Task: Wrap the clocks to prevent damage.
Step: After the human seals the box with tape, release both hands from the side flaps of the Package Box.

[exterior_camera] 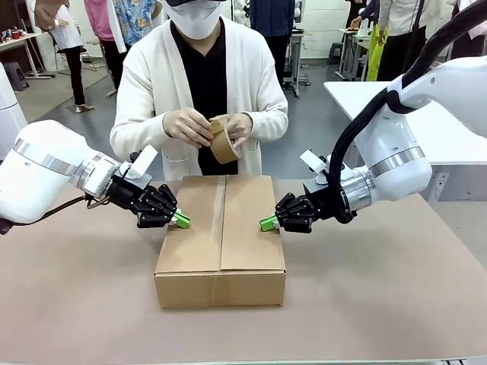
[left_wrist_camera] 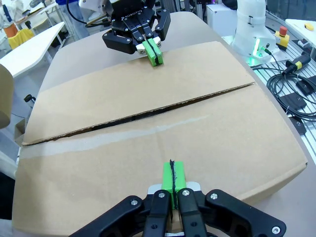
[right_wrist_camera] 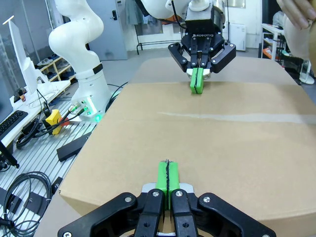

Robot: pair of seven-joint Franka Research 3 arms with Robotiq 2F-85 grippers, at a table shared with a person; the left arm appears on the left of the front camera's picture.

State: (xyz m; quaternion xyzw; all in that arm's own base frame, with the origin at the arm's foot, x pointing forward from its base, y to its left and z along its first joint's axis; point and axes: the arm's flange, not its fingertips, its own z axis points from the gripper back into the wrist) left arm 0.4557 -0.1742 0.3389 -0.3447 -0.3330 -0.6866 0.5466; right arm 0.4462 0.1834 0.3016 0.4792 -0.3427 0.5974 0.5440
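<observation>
Cardboard box (exterior_camera: pixel 221 236), flaps shut, clocks presumably inside. Closed and empty, left end effector (exterior_camera: pixel 181 220) and right end effector (exterior_camera: pixel 268 223) press its top edges; behind it, hands (exterior_camera: pixel 186 125) peel tape roll (exterior_camera: pixel 223 141). Next: hold flaps for taping.

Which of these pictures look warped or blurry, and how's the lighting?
Front view: sharp, evenly lit, no hard shadows around the cardboard box. Left wrist view: the wide-angle lens bows the box's edges. Right wrist view: the person's hand at the top corner is soft, the left pincer crisp.
</observation>
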